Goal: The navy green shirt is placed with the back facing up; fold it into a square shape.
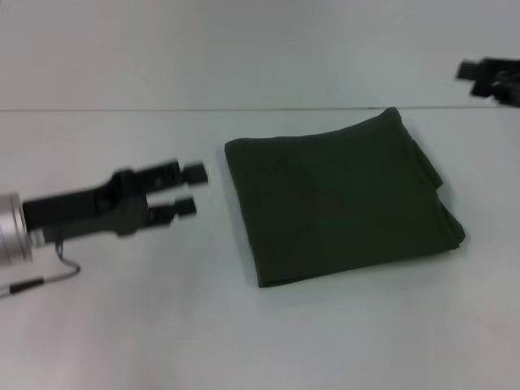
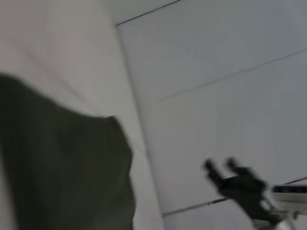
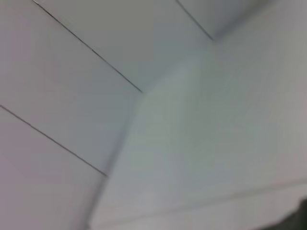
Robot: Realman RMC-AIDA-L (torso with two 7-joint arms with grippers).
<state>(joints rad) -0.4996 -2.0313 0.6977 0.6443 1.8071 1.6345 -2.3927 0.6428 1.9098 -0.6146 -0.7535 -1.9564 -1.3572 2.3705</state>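
Your navy green shirt [image 1: 341,199] folded into a rough square on the white desk [image 1: 122,325], left claw [image 1: 191,188] released just left of it, right claw [image 1: 487,77] far right, state unreadable

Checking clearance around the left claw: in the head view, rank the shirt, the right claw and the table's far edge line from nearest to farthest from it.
From the left claw:
1. Navy green shirt, folded, just to its right.
2. Table's far edge line, behind it.
3. Right claw, far right corner.
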